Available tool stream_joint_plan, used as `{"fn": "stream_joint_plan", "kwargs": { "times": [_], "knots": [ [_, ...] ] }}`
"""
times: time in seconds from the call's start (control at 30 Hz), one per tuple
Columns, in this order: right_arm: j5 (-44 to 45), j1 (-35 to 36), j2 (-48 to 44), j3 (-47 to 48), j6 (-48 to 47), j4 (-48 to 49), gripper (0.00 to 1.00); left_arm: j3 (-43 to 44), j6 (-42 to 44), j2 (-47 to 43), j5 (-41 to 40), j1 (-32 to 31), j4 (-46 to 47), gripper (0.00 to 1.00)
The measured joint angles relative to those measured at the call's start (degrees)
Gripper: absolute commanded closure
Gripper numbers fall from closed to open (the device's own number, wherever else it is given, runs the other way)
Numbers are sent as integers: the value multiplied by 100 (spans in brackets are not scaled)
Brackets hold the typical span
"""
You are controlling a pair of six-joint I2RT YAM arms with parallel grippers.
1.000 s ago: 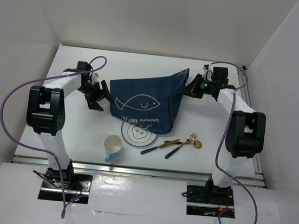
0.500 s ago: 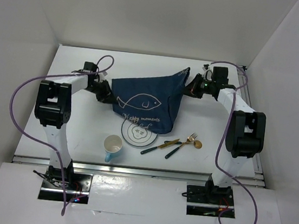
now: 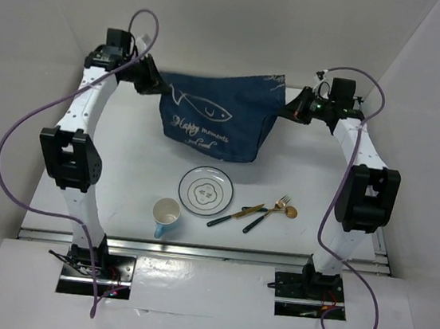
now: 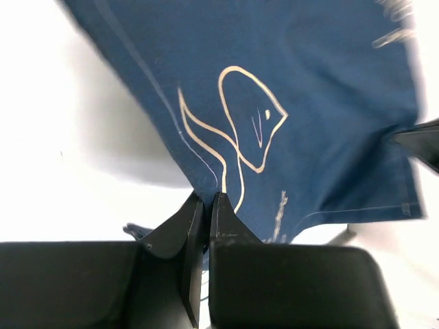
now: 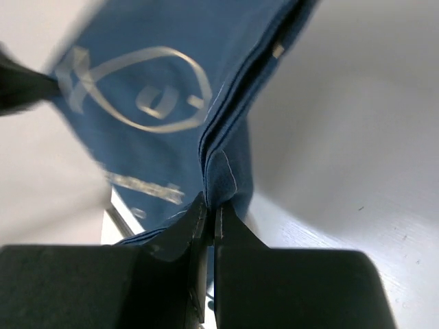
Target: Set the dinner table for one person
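A navy blue placemat with a white fish drawing hangs stretched in the air over the far part of the white dinner table. My left gripper is shut on its left corner, my right gripper shut on its right corner. The left wrist view has the cloth pinched between the closed fingers, fish outline above them. A folded edge of the cloth enters my closed jaws in the right wrist view. Both arms are raised.
Nearer the front lie a white plate with a dark rim, a white cup with blue handle, and a cluster of gold-and-dark cutlery to the plate's right. White walls enclose the table on three sides.
My left gripper moved in, shut on the placemat's left corner and rose toward the back. Both arms lifted the cloth off the plate, which now lies uncovered.
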Motion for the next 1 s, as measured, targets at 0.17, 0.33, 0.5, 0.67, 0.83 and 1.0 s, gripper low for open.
{"fn": "stream_joint_plan", "kwargs": {
  "times": [0.17, 0.33, 0.5, 0.67, 0.83, 1.0],
  "knots": [
    [-192, -76, -212, 96, -96, -166, 100, 1040, 44, -636, -289, 76, -507, 100],
    [-203, -72, -293, -96, -114, -122, 98, 1196, 35, -730, -354, 107, -680, 100],
    [310, -66, -168, -691, -24, 28, 51, 1502, 13, 704, -490, 101, -671, 34],
    [861, -66, 164, -756, -57, -201, 18, 2304, 85, 2339, -1211, 96, -1342, 23],
    [1917, 4, 271, -74, -260, -966, 14, 782, 273, 1534, -1762, 61, -1416, 37],
    [2817, 101, 199, -107, -175, -1117, 80, 682, 361, 772, -1985, -245, -1325, 73]
  ]
}}
